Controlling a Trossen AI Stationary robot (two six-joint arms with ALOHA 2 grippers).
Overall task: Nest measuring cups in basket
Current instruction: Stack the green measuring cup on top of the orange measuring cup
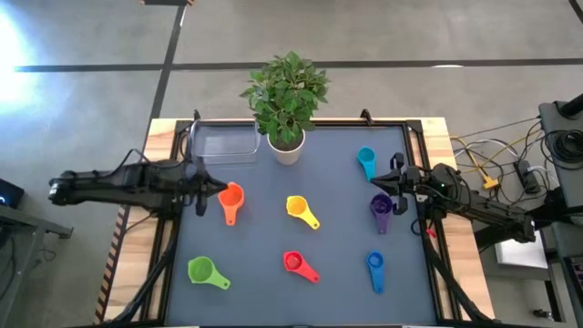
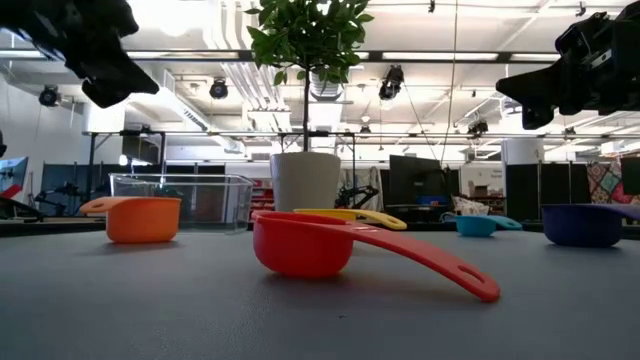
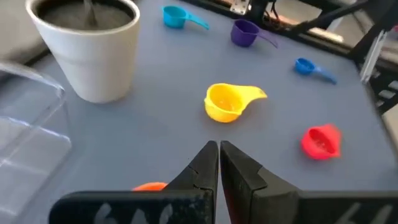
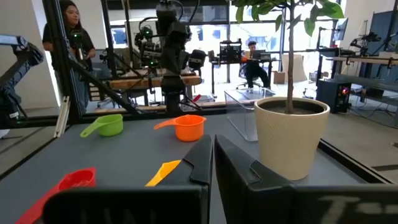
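Seven measuring cups lie apart on the grey mat: orange (image 1: 231,199), yellow (image 1: 299,210), red (image 1: 296,263), green (image 1: 205,271), blue (image 1: 375,266), purple (image 1: 381,208) and teal (image 1: 366,161). The clear basket (image 1: 223,144) sits at the far left, beside the plant pot. My left gripper (image 1: 211,189) is shut and hovers just left of the orange cup (image 3: 149,185), well above the mat (image 2: 100,50). My right gripper (image 1: 383,187) is shut too and hangs over the purple cup's far side, also raised (image 2: 560,80). Neither touches a cup.
A potted plant in a white pot (image 1: 286,146) stands at the far middle, next to the basket (image 4: 239,109). Raised black rails border the mat (image 1: 428,182). Cables lie off the table's right side. People stand in the room beyond (image 4: 68,31). Open mat lies between the cups.
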